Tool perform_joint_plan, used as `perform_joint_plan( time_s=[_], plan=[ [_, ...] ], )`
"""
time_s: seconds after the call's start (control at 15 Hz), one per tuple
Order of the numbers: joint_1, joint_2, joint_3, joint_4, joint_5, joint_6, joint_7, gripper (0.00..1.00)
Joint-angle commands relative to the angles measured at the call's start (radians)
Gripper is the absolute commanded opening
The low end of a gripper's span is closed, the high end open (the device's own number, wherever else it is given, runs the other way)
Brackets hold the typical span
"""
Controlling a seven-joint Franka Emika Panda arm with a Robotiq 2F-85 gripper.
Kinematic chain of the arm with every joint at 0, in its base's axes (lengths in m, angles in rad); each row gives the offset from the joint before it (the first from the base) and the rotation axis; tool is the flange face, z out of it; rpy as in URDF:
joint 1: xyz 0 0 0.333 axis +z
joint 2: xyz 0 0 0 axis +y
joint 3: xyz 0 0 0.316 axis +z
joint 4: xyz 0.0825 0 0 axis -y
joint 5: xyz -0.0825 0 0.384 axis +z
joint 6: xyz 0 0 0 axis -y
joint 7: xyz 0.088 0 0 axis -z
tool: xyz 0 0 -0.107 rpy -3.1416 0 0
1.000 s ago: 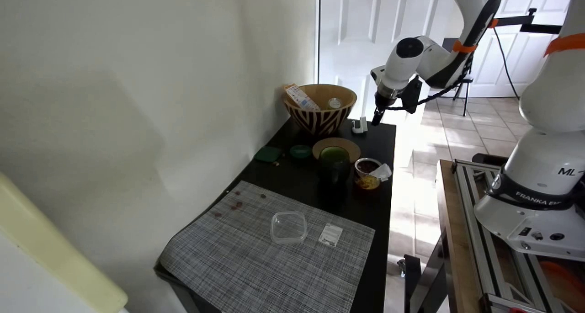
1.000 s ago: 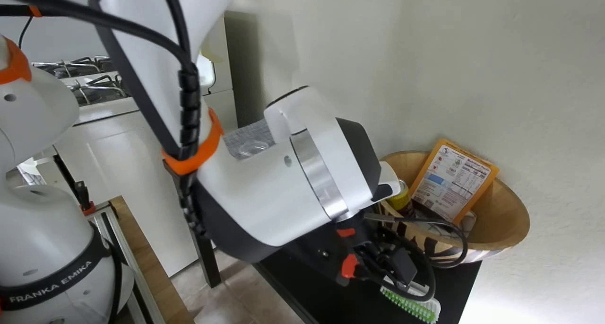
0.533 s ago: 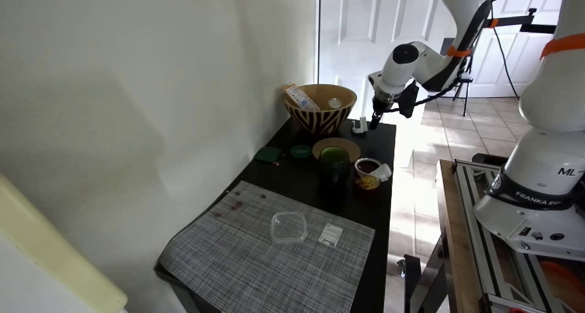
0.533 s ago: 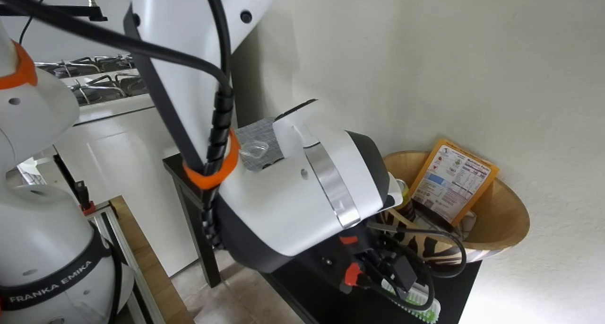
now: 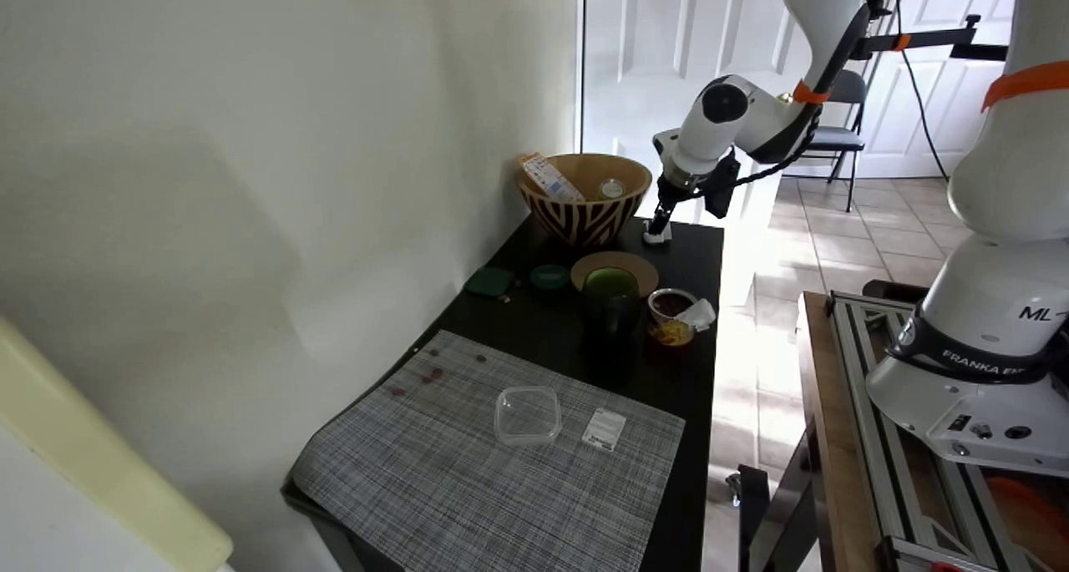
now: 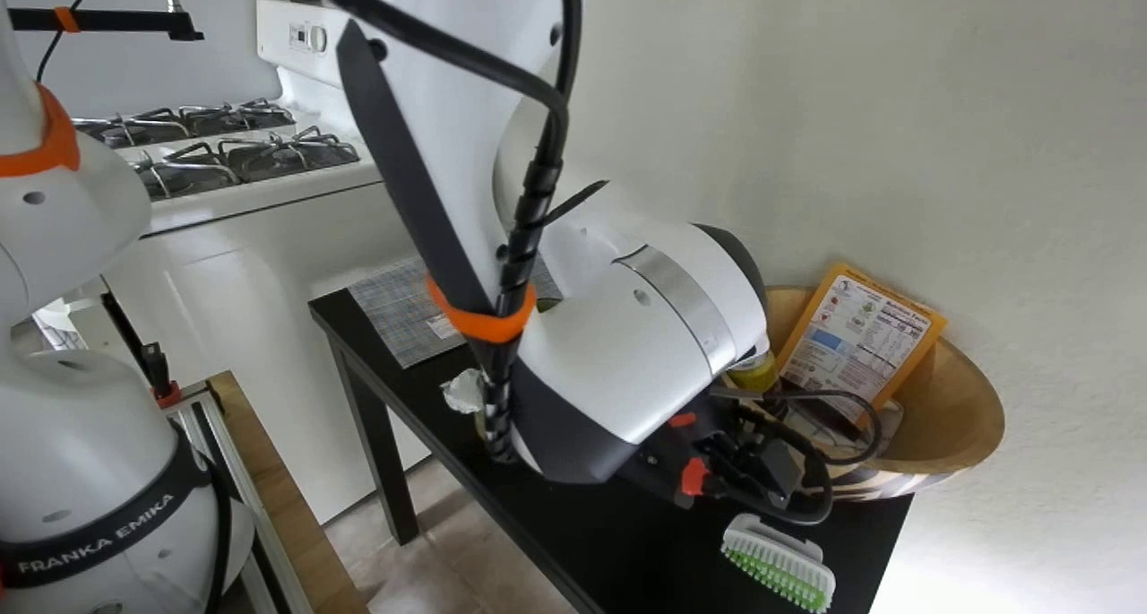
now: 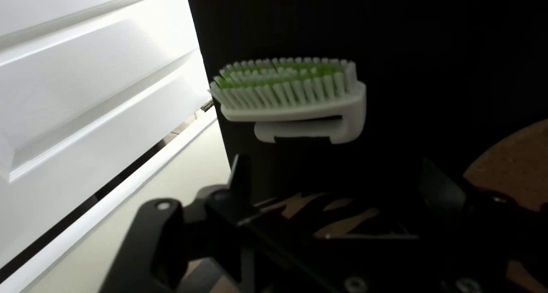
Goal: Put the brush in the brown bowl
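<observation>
A woven grey mat [image 5: 493, 505] bearing a squarish clear-plastic tub [image 5: 528, 419]; a round, zigzag-striped brown bowl [image 5: 586, 220]; near it on the black table [image 5: 695, 259], a white plastic brush [image 7: 293, 100], bristles tufted green-and-white; gripper [image 7: 335, 173] close by, fingers spread

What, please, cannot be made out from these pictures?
In an exterior view: part of the brown bowl, behind the arm.
In an exterior view: part of the brush, behind the gripper.
In an exterior view: print on the white card, too small.
Wrist view: round plate, cut off by right edge.
</observation>
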Motion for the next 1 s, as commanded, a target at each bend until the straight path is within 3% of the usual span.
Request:
perform_joint_plan(
  time_s=[0.0, 0.27, 0.67, 0.93],
  plan=[
    [-0.036, 0.081, 0.051, 0.051, -0.106, -0.006, 0.152, 1.00],
    [-0.068, 0.125, 0.071, 0.053, -0.133, -0.020, 0.172, 1.00],
    [-0.220, 0.162, 0.244, 0.098, -0.406, -0.111, 0.345, 1.00],
    [-0.282, 0.203, 0.305, 0.081, -0.448, -0.169, 0.327, 1.00]
  ],
)
